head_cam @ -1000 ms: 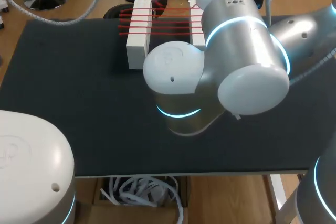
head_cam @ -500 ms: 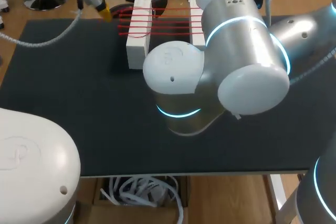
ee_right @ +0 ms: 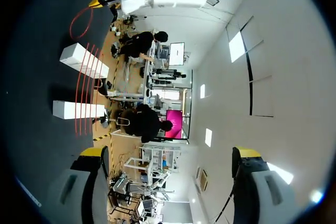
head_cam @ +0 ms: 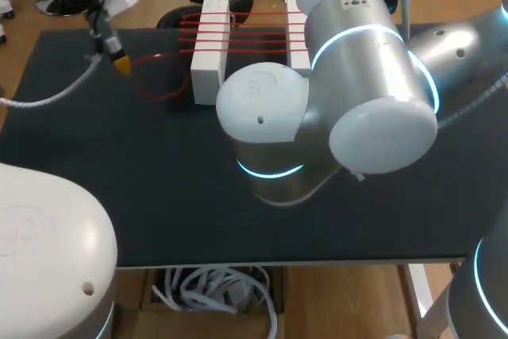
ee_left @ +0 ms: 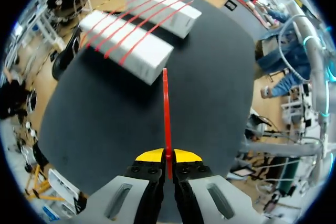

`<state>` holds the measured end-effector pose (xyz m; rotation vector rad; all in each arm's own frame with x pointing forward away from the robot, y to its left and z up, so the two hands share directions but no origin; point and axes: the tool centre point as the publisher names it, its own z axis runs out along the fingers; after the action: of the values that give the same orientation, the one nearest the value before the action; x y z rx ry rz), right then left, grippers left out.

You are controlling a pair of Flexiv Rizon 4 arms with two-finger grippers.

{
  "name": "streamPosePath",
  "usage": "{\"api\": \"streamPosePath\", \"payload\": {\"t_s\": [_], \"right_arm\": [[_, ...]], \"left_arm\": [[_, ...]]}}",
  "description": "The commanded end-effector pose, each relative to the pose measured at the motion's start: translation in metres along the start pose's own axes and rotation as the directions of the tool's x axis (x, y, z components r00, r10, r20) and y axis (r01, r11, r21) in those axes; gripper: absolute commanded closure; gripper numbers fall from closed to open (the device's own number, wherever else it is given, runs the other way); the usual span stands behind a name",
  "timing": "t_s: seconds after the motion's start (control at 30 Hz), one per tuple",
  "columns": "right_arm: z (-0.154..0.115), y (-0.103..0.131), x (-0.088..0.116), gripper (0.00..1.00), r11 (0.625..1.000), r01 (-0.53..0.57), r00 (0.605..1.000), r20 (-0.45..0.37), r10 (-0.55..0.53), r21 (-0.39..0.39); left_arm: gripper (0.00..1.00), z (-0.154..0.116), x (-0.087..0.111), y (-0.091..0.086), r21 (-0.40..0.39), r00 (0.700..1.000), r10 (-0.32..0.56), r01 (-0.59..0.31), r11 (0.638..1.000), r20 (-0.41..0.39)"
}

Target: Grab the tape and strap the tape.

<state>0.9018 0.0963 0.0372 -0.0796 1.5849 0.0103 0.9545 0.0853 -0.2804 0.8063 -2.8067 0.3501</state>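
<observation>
Your right arm (head_cam: pixel 357 85) filled the middle of the head view above the black table (head_cam: pixel 119 196). Its gripper (ee_right: pixel 170 153) was spread wide, with nothing between the fingers. At the upper left, your left gripper (ee_left: pixel 168 155) was clamped on the red tape (ee_left: pixel 166 108). One strand was pinched between its yellow tips and ran ahead toward the left white block (head_cam: pixel 209 45), looping just beside it. Further strands stretched across to the right white block (head_cam: pixel 298 37) at the top of the frame.
</observation>
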Motion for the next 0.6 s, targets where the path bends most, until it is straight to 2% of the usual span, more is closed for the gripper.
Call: {"api": "streamPosePath", "payload": {"t_s": [0.03, 0.2, 0.37, 0.5, 0.6], "right_arm": [[-0.001, -0.001, -0.003, 0.0, 1.0, 0.003, 1.0, -0.006, -0.003, -0.002], [-0.001, -0.001, -0.003, 0.0, 1.0, 0.003, 1.0, -0.006, -0.003, -0.002], [-0.001, -0.001, -0.003, 0.0, 1.0, 0.003, 1.0, -0.006, -0.003, -0.002], [-0.001, -0.001, -0.003, 0.0, 1.0, 0.003, 1.0, -0.006, -0.003, -0.002], [-0.001, -0.001, -0.003, 0.0, 1.0, 0.003, 1.0, -0.006, -0.003, -0.002]], "left_arm": [[1.0, -0.001, -0.016, 0.042, 0.017, 0.999, -0.048, 0.048, 0.999, -0.013], [1.0, -0.005, -0.031, 0.084, -0.014, 0.988, -0.15, 0.15, 0.989, -0.024], [1.0, -0.002, -0.05, 0.121, -0.029, 0.965, -0.261, 0.26, 0.965, -0.031], [1.0, -0.002, -0.064, 0.142, -0.04, 0.951, -0.307, 0.306, 0.951, -0.037], [1.0, -0.003, -0.07, 0.149, -0.044, 0.945, -0.323, 0.321, 0.946, -0.045]]}}
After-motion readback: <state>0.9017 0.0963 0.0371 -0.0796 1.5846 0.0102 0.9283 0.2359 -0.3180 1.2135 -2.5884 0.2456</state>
